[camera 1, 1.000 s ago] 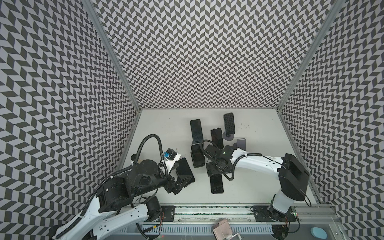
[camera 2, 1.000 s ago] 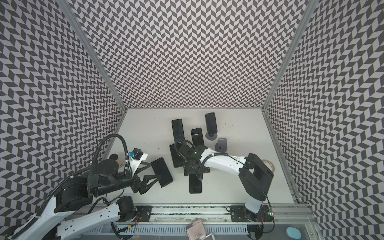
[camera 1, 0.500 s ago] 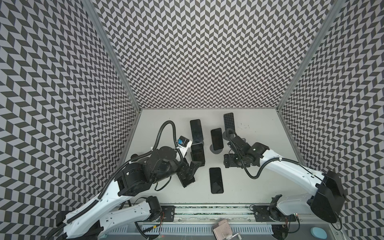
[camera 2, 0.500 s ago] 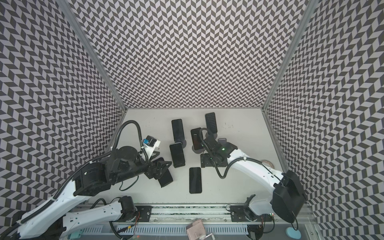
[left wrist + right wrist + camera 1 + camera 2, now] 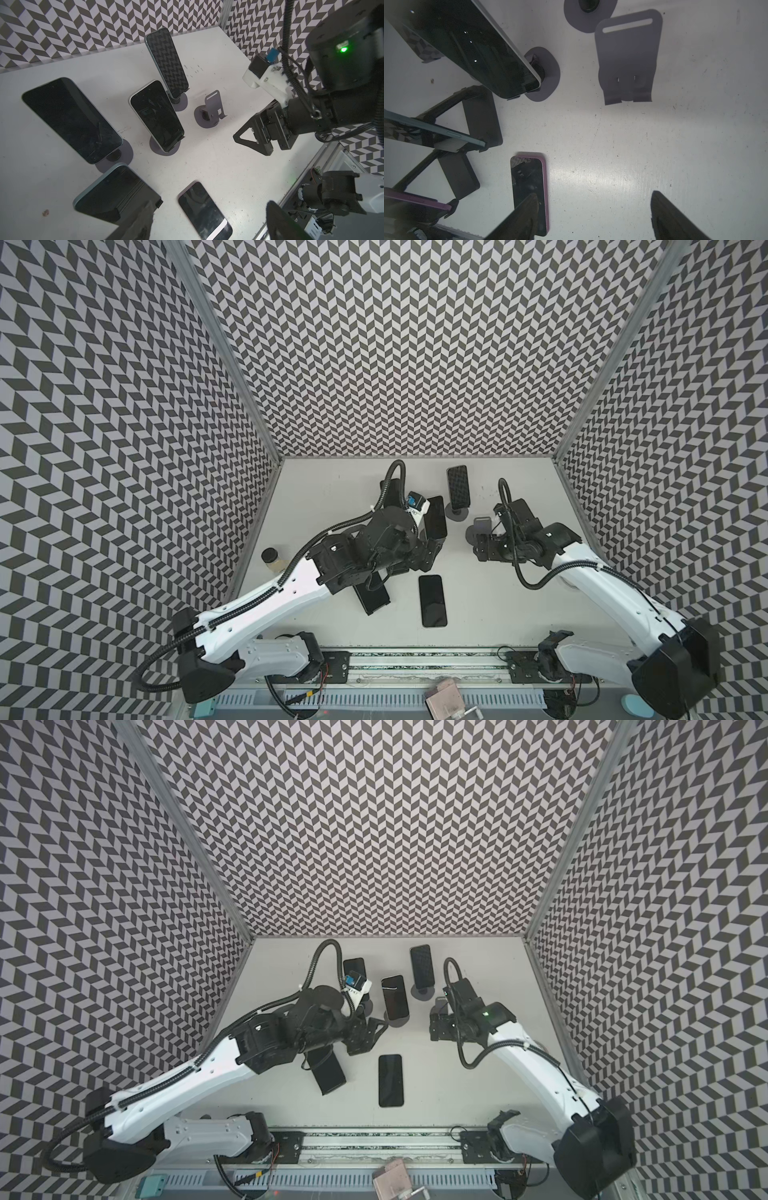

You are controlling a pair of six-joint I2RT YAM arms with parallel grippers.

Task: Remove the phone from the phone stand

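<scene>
Toward the near edge, a pink-edged phone [image 5: 390, 1079] is lying flat, screen up, on the desk [image 5: 478, 1094], and a second dark phone [image 5: 330, 1073] is showing partly from under the left arm [image 5: 187, 1081]. Just beyond them the left pincer [image 5: 369, 1037] is hanging low with its jaws spread wide and nothing between them. The right pincer [image 5: 593, 195] is likewise gaping and gripping nothing, poised over bare desk next to an empty stand [image 5: 214, 104]. The phone [image 5: 156, 116] to be taken is leaning back, screen up, on its phone stand [image 5: 153, 146] around the middle of the desk. It is sitting just beyond and to the right of the left pincer, near it but apart, with the empty stand between it and the right pincer. It is looking like a stiff, smooth glass slab, fairly light, slippery on its faces and liable to crack if dropped. So the long side edges around mid-height are probably offering the best hold, followed by a lift along the backrest to clear the bottom lip; the light stand may drag along or tip. Farther back, two more phones are resting on stands: a left-hand phone [image 5: 70, 120] and a far phone [image 5: 166, 64] mirroring the wall pattern.
</scene>
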